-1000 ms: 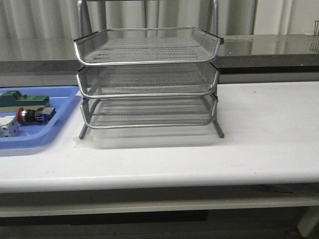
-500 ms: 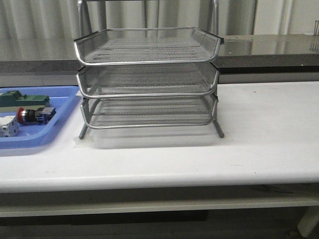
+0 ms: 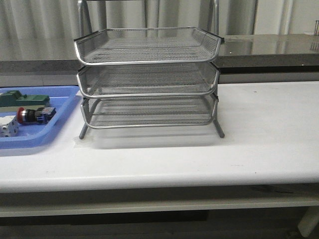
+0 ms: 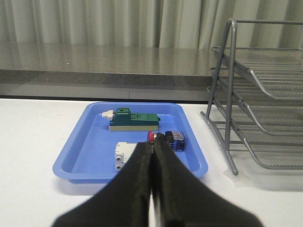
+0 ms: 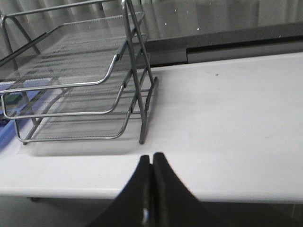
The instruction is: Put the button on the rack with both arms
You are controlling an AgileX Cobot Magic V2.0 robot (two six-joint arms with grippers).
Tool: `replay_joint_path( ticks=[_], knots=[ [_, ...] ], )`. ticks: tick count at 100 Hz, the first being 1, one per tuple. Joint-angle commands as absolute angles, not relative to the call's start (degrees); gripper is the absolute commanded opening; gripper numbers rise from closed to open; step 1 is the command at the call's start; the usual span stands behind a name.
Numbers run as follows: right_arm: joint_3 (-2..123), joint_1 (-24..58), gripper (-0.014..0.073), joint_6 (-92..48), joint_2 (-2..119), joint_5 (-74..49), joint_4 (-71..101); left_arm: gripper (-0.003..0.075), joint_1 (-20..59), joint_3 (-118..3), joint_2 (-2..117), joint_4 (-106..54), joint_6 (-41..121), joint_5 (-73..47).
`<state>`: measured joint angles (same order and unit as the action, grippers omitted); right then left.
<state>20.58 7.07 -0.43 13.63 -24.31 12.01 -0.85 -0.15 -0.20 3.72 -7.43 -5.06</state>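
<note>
White table (image 3: 269,129): rack (image 3: 147,79), blue tray (image 3: 35,139).

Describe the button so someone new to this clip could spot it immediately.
Left of the rack lies a flat blue tray on the white table. The button lies on its side inside it, between a green block and a white cube; only it has a red cap and blue end.

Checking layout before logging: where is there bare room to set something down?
Widest bare table is right of the rack, out to the edge; a strip also runs in front of the rack. All three tiers look empty. Crowded: the blue tray, holding the button, green block and white cube.
</note>
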Motion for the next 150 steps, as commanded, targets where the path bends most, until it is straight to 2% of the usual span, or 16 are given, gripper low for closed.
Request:
replay_joint_path(
  ticks=[1, 23, 56, 78, 90, 112, 119, 136, 150],
  knots=[
    [27.3, 6.8, -0.0061, -0.4, 20.8, -23.2, 14.5, -0.0021, -1.1, 3.0, -2.0, 3.2, -7.6, -0.5],
    [35.2, 6.8, -0.0061, -0.4, 37.4, -23.3, 33.4, -0.0021, -1.1, 3.0, -2.0, 3.2, -7.6, -0.5],
    [37.2, 6.8, -0.0062, -1.0, 58.4, -22.0, 56.1, -0.0021, -1.1, 3.0, -2.0, 3.2, -7.6, -0.5],
    [37.2, 6.8, -0.0052, -13.2, 66.4, -21.4, 67.2, -0.0021, -1.1, 3.0, -2.0, 3.2, -7.6, -0.5],
    [37.4, 6.8, 0.0014, -21.4, 68.9, -22.7, 76.7, -0.0021, -1.1, 3.0, -2.0, 3.2, -7.6, -0.5],
    [37.4, 6.8, 0.0266, -34.7, 72.3, -25.1, 93.8, -0.0021, -1.1, 3.0, -2.0, 3.2, -7.6, -0.5],
    [37.4, 6.8, 0.0323, -38.2, 73.7, -25.7, 98.6, -0.0021, -1.1, 3.0, -2.0, 3.2, -7.6, -0.5],
    [37.4, 6.8, 0.0326, -46.8, 78.6, -29.1, 110.8, -0.0021, -1.1, 3.0, -2.0, 3.2, -7.6, -0.5],
    [39.9, 6.8, 0.0326, -47.6, 85.0, -34.1, 111.0, -0.0021, -1.1, 3.0, -2.0, 3.2, -7.6, -0.5]
  ],
)
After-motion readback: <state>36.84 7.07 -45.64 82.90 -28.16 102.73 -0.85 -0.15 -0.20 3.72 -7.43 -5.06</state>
